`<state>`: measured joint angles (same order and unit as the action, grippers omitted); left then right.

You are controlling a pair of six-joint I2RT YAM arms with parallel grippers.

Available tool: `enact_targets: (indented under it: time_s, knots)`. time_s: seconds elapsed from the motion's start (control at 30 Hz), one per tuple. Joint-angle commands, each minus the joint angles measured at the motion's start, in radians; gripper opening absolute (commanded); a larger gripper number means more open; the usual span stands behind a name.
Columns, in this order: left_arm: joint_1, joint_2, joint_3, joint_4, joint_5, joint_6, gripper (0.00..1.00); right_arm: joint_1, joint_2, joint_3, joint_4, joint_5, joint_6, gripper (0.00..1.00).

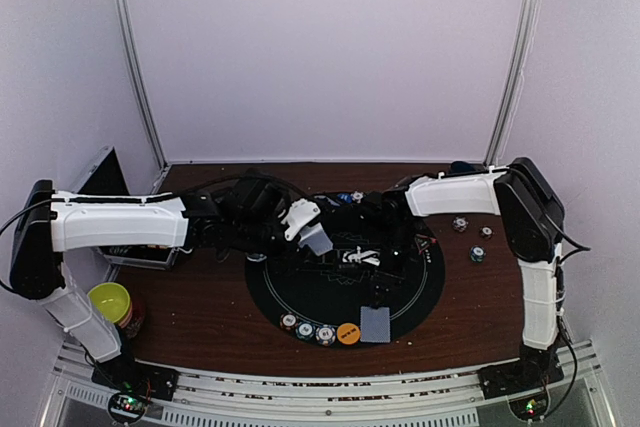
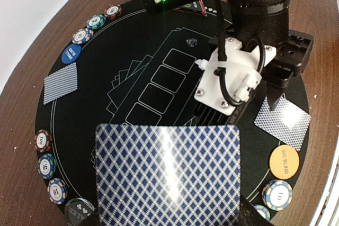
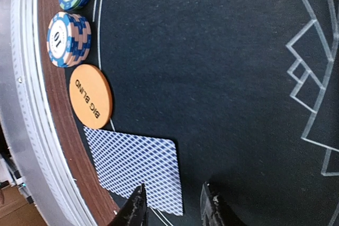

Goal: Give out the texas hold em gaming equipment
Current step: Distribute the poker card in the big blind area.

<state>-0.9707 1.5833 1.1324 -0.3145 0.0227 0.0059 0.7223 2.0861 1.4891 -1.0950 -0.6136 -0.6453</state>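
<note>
Card just under parted right tool

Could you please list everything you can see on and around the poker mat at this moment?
table: one, brown wood, under everything.
mat: one, black and round, table centre.
orange button: one, orange, mat's near rim.
blue button: one, blue, rim across from it.
rim chips: nine, striped, three by each button, three further round.
loose chips: three, striped, table right of the mat.
face-down cards: two, blue-patterned backs, one beside each button.
held card: at least one, same back, raised over the mat.
bowl: one, yellow-green, table's near left.
left gripper: one, black, shut on the held card.
right gripper: one, black, open over the card by the orange button.
</note>
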Motion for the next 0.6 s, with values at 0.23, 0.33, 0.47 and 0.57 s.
enact_targets:
  time_s: [0.23, 0.33, 0.47, 0.57]
  knots:
    - [-0.008, -0.04, 0.008, 0.048, 0.005, 0.006, 0.59, -0.094, -0.186, 0.028, 0.055, 0.015, 0.127, 0.45]
    - [-0.008, -0.039, 0.009, 0.048, 0.002, 0.006, 0.6, -0.12, -0.221, 0.07, 0.104, -0.026, 0.217, 0.49]
    - [-0.008, -0.039, 0.009, 0.048, -0.003, 0.006, 0.59, -0.139, -0.278, 0.069, 0.252, -0.115, 0.37, 0.53]
    - [-0.008, -0.042, 0.009, 0.048, -0.006, 0.007, 0.59, -0.139, -0.316, 0.047, 0.386, -0.184, 0.474, 0.55]
